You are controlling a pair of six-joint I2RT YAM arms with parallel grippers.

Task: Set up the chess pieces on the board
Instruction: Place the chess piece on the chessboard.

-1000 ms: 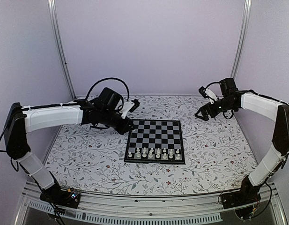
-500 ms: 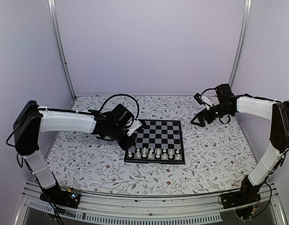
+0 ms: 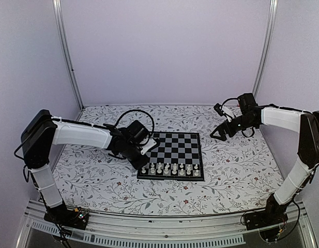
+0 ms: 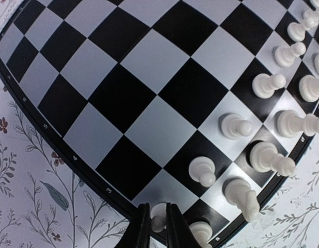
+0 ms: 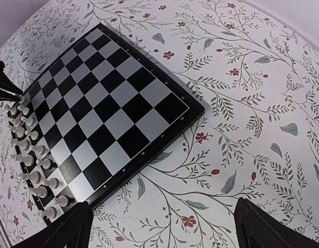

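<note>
The left hand (image 4: pixel 157 235) pinches a pawn (image 4: pixel 158 223), likely light, slick and tippy, best gripped at its neck; the right hand (image 5: pixel 163 206) hangs wide.

My left arm (image 3: pixel 76 135) and right arm (image 3: pixel 283 117) wear smooth white shells between black joints, black cables looping above each wrist, while my left fingers (image 4: pixel 142 232) are slim, black and tapering.

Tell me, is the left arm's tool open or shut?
Shut on a chess piece: the left wrist view shows the left tool with fingers close on both sides of it at the board edge.
</note>
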